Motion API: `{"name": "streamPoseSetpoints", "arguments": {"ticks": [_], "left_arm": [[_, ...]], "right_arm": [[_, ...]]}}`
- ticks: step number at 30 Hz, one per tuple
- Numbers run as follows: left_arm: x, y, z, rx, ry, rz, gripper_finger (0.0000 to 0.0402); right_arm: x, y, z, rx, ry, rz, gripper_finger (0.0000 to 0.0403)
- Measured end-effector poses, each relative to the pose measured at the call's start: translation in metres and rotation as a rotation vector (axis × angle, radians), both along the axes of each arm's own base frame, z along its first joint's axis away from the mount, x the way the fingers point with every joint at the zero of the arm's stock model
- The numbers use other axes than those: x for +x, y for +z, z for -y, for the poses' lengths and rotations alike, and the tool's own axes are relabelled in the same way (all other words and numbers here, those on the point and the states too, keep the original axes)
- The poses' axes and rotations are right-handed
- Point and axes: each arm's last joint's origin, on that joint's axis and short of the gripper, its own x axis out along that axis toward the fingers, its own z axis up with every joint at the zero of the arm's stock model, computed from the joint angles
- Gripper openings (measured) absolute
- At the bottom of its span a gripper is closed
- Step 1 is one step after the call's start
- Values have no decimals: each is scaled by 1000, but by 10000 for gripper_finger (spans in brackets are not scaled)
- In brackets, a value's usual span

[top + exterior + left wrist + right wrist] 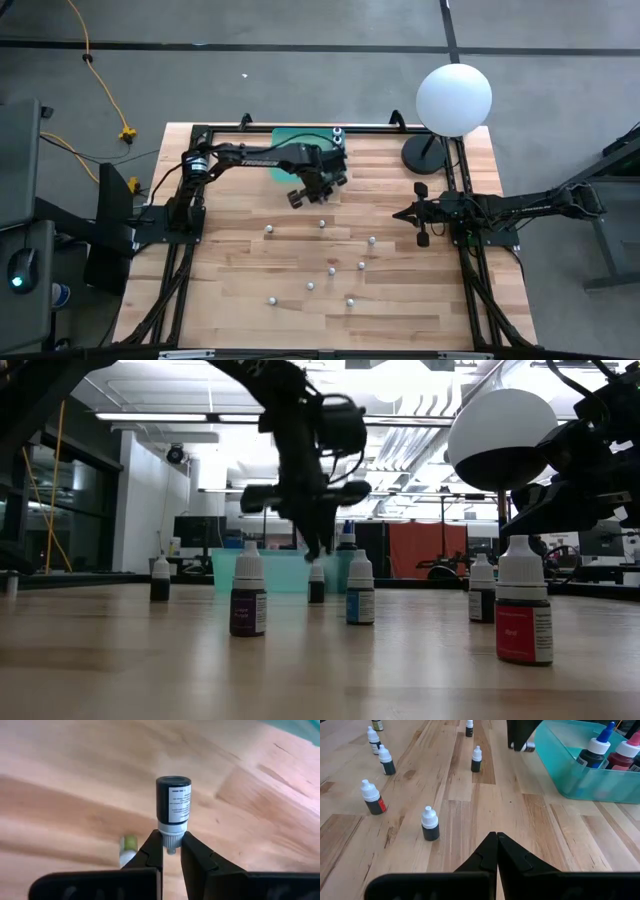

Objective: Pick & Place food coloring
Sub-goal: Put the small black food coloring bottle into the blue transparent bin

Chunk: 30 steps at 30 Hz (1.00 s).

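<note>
The small dark-bodied food coloring bottle with a white printed label (173, 800) is pinched by its white cap between the left gripper's (171, 851) two dark fingers, so it hangs with its body pointing away from the wrist (the cap is the narrowest part, which likely makes it the easiest place to grip). In the high view this gripper (313, 186) sits over the far middle of the light wooden slatted table (240, 300), just beside the teal translucent plastic bin (570, 770) at the far edge, which already holds a few bottles with blue and pink tips; that bin looks like the drop place. About nine other white-capped bottles (332, 271) stand scattered over the near half of the table, well apart from each other. The right gripper (497, 840), fingers pressed together and holding nothing, waits at the table's right side beside the white globe lamp on its black base (453, 97). Nothing stands between the held bottle and the bin.
</note>
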Motion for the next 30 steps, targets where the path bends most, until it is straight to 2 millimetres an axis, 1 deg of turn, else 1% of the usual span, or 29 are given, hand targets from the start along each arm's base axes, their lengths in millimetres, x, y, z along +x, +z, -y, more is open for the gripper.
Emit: {"name": "streamPoseSetpoints", "arguments": {"ticks": [5, 8, 12, 15, 22, 25, 30], "left_arm": [[2, 25, -7, -55, 31, 23, 22], [1, 35, -19, -108, 67, 49, 22], [-4, 42, -39, -199, 108, 91, 22], [-8, 46, -58, -247, 134, 136, 22], [-24, 51, -110, -311, 203, 269, 21], [-36, 53, -132, -357, 228, 316, 21], [-58, 55, -164, -407, 258, 371, 21]], "right_arm": [[0, 0, 0, 0, 0, 0, 0], [0, 0, 0, 0, 0, 0, 0], [0, 0, 0, 0, 0, 1, 0], [0, 0, 0, 0, 0, 0, 0], [0, 0, 0, 0, 0, 0, 0], [0, 0, 0, 0, 1, 0, 0], [0, 0, 0, 0, 0, 0, 0]]}}
